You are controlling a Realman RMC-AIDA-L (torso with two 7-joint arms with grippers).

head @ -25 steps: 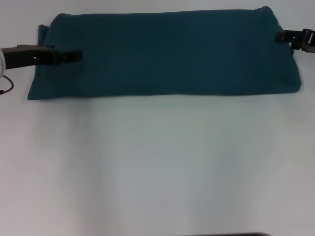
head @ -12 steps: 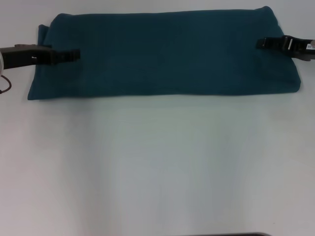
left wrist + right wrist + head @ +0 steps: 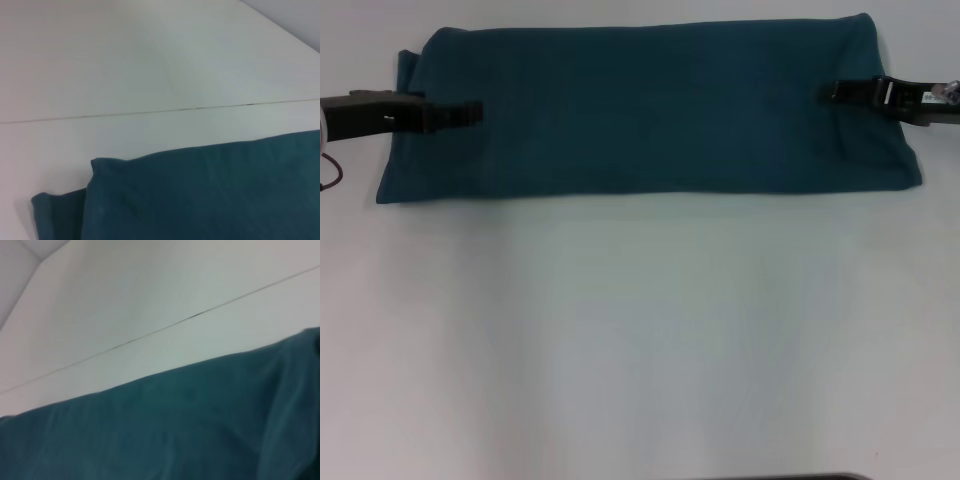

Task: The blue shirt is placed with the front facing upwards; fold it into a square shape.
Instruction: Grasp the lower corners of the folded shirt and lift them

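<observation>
Both claws sit over the blue shirt [image 3: 650, 105], a long band at the table's far edge: right gripper [image 3: 837, 91] has slid inward, left gripper [image 3: 475, 110] unchanged, grip state unreadable, suggesting an end fold is next.

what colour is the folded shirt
The blue shirt is plain dark teal-blue; the head view shows it best.

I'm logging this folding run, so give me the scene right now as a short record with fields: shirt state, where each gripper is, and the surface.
shirt: the blue shirt lies folded into a long horizontal band, plain side up, no lettering visible
left gripper: left gripper over the band's left end
right gripper: right gripper over the band's right end
surface: white table
fold status: band, not yet a square
</observation>
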